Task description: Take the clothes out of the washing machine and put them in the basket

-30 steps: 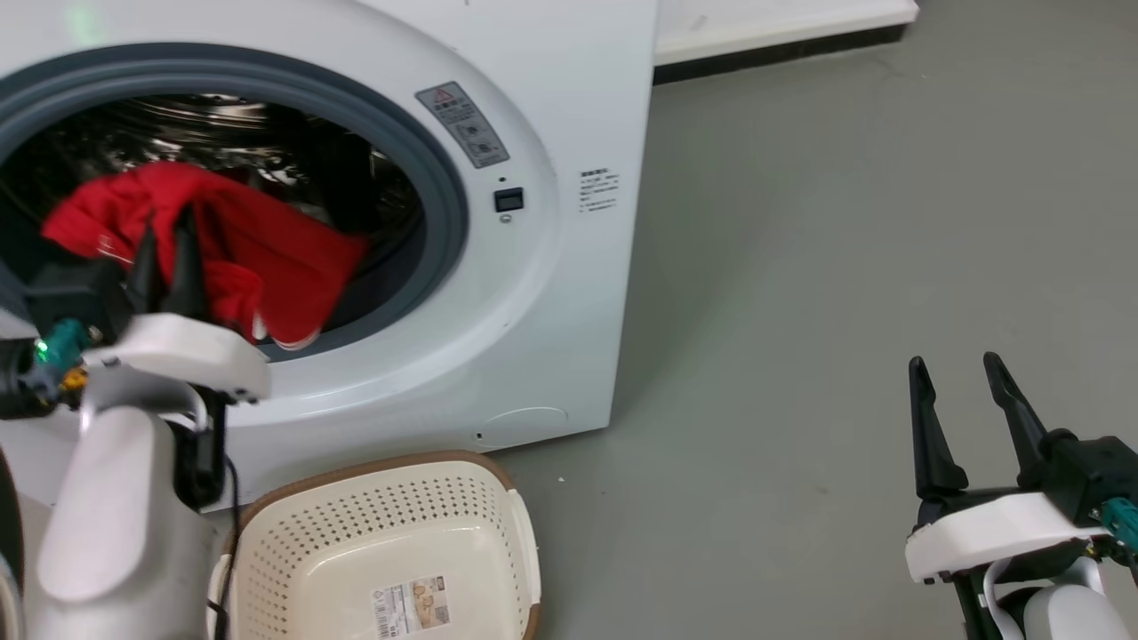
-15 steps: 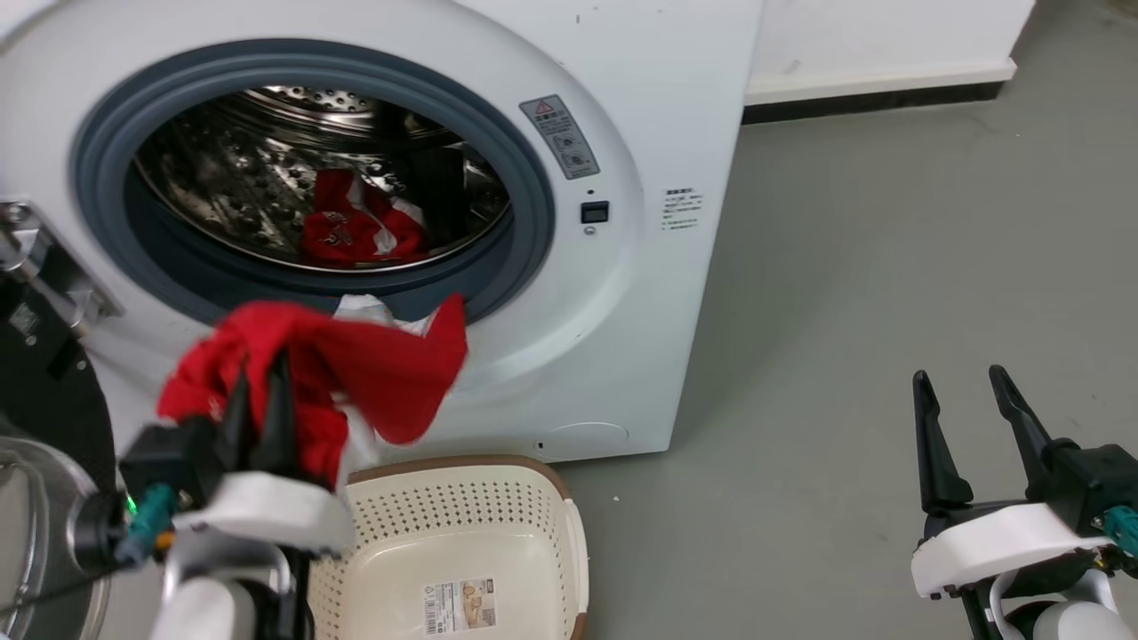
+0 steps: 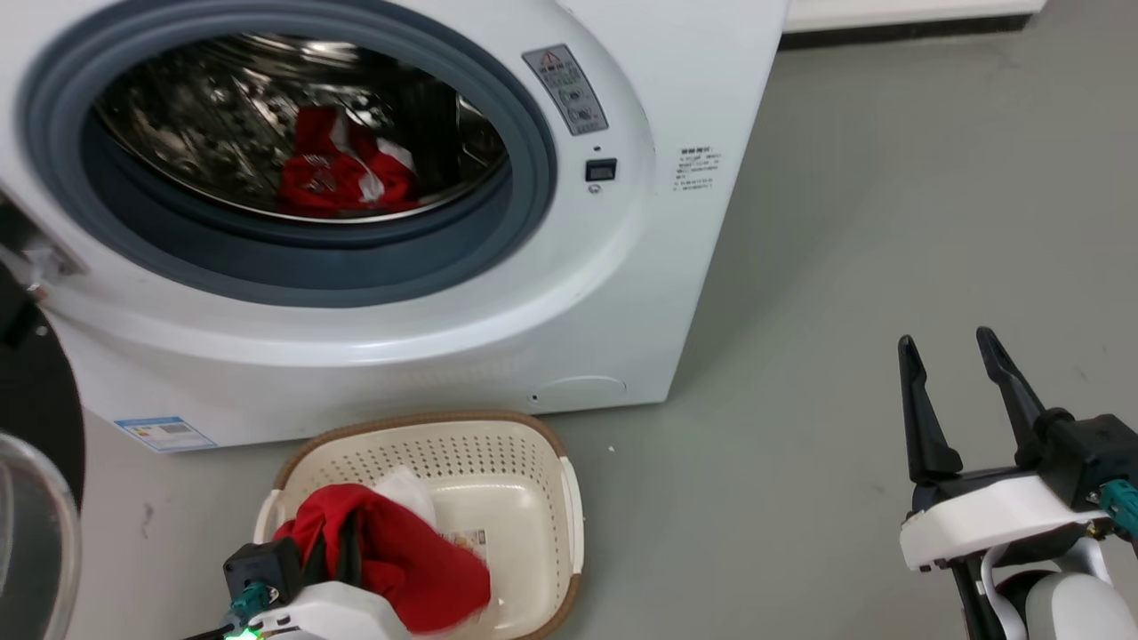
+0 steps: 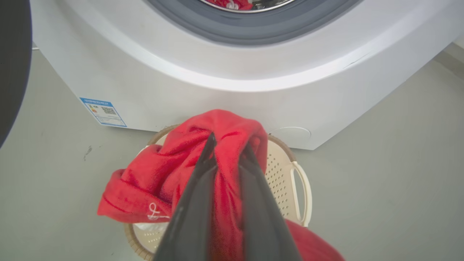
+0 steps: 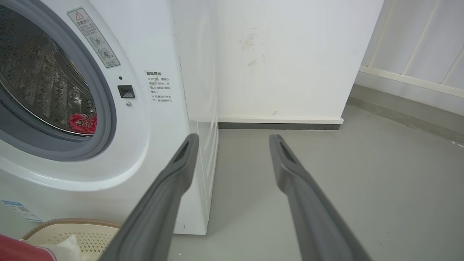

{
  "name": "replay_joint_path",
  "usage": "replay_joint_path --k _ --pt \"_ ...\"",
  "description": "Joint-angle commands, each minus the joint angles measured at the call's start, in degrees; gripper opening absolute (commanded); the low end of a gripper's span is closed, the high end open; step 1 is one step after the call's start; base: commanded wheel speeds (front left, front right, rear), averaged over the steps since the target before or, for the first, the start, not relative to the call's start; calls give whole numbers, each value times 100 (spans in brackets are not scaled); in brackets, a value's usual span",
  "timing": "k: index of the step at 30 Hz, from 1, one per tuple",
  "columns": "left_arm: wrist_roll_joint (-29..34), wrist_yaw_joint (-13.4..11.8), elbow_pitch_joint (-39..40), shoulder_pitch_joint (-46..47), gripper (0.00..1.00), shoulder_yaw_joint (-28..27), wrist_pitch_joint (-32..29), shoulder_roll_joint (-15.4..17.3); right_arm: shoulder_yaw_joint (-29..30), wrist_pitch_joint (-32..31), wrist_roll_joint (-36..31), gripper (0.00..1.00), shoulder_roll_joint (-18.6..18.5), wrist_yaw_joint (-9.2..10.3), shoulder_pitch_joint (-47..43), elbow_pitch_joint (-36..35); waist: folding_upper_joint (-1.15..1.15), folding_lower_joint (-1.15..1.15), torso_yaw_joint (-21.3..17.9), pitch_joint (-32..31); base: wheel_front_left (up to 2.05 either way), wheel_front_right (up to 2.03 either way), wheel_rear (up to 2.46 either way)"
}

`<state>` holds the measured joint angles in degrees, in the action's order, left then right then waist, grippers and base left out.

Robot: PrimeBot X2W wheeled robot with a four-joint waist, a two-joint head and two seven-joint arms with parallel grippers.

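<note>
The left gripper was clenched on a red garment, with a fold of the cloth pinched between its two dark fingers. The garment hung in the air over the basket, bunched above the basket's left and near sides. Some white cloth showed at its far side, and a corner of the paper label on the basket's floor peeked out at its right. The basket stood on the grey floor, just in front of the washing machine and below its open porthole. A second red garment, marked with white, lay at the bottom of the steel drum. The door stood swung out at the left. Well off to the right, above the floor, the right gripper hung with its fingers spread apart, holding nothing.
</note>
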<state>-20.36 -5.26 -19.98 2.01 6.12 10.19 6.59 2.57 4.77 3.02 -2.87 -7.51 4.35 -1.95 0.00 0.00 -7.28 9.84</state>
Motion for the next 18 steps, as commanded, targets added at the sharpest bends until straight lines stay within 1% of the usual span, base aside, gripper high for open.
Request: replay_joint_path --k 1,3,8,14,18 --pt "24 8 -185 196 0 10 95 -6 -17 33 16 100 -1 4 99 9 0 0 -122 197 0 0 0" --pt "-42 49 -592 385 0 -12 215 -63 -34 62 42 100 -1 4 169 27 0 0 -197 383 0 0 0" --pt "-51 158 -1564 1012 0 -26 398 -90 -83 171 50 100 0 4 366 53 0 0 -385 855 0 0 0" --pt "15 299 -2558 1949 0 -72 493 -42 -104 285 110 100 1 4 669 35 0 0 -579 1570 0 0 0" --pt "76 346 -3101 2485 0 -139 508 -6 -157 367 153 100 2 4 891 48 0 0 -696 2060 0 0 0"
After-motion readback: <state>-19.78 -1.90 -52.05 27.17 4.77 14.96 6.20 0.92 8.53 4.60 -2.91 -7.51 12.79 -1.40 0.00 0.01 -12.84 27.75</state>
